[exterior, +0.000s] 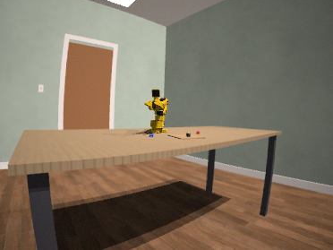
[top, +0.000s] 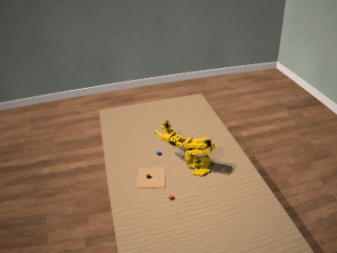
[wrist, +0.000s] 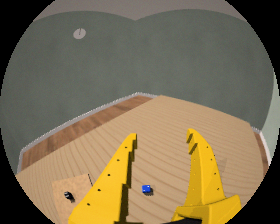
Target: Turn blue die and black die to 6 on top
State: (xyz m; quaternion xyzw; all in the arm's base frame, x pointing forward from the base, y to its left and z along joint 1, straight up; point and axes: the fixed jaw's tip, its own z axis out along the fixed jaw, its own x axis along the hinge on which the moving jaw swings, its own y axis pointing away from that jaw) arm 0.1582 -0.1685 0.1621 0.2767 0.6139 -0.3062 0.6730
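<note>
Three dice, top view: blue die point(top: 158, 153) on bare table point(top: 254, 200) beside mat point(top: 156, 180), black die point(top: 149, 176) on mat, red die point(top: 171, 197) apart. Exterior: arm point(exterior: 157, 113) bent but raised. Wrist: claw point(wrist: 161, 153) partly open, empty, blue die point(wrist: 146, 188) below between fingers.

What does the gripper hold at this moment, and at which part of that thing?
Nothing is held. The gripper is partly open and raised above the table, with only air between its fingers; the blue die lies on the table below, untouched.
</note>
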